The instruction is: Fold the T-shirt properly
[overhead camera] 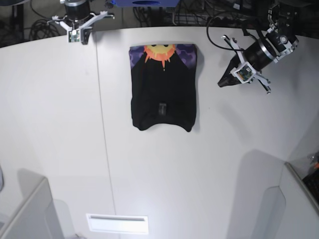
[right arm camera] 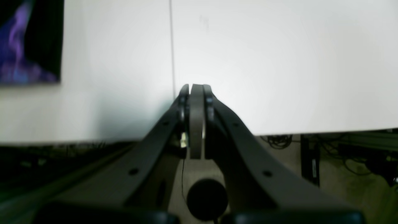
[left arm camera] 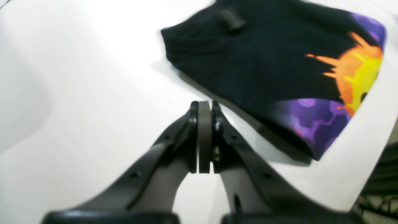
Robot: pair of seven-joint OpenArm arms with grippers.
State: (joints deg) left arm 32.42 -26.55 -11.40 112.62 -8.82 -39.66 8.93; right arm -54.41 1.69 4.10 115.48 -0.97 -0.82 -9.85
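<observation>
The T-shirt (overhead camera: 163, 92) lies folded into a compact rectangle on the white table, its orange-yellow sun and purple print at the far end. In the left wrist view the T-shirt (left arm camera: 264, 62) sits ahead and to the right of my left gripper (left arm camera: 204, 105), which is shut and empty over bare table. In the base view that left gripper (overhead camera: 223, 82) hovers to the right of the shirt, apart from it. My right gripper (right arm camera: 196, 88) is shut with nothing in it, at the far table edge; from the base view the right gripper (overhead camera: 76, 36) is far left of the shirt.
A seam (overhead camera: 102, 134) runs down the white table (overhead camera: 209, 164) left of the shirt. A white label strip (overhead camera: 117, 223) lies near the front edge. Grey panels (overhead camera: 294, 204) stand at the front corners. Cables and dark gear (overhead camera: 164, 10) crowd the floor behind the table.
</observation>
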